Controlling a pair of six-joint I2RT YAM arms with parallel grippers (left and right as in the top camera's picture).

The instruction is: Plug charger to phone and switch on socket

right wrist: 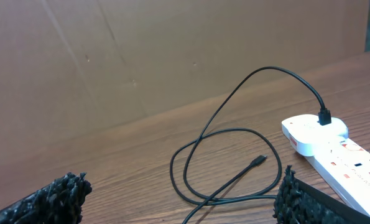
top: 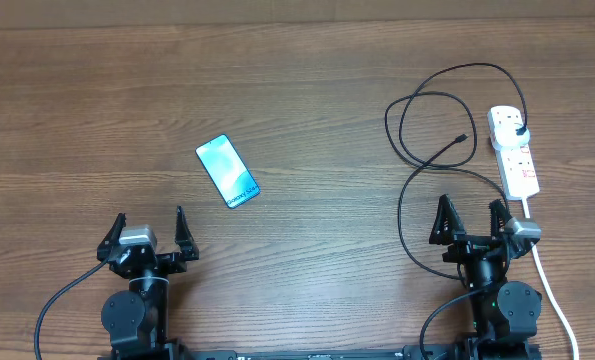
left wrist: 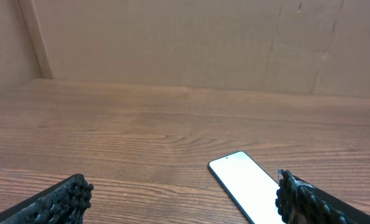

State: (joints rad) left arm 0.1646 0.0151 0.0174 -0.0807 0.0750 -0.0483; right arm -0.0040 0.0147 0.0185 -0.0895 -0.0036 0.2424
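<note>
So nothing's joined yet: your left gripper (top: 149,232) and right gripper (top: 472,218) gape empty, the thin black charger cable (top: 442,152) loops upper right by the long white socket strip (top: 522,168), and the slim blue phone (top: 227,171) lies centre-left.

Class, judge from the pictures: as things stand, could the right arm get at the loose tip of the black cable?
Probably yes. The cable tip lies bare on the table just ahead of the open right tool, with nothing over it; only its own loops lie around it.
</note>
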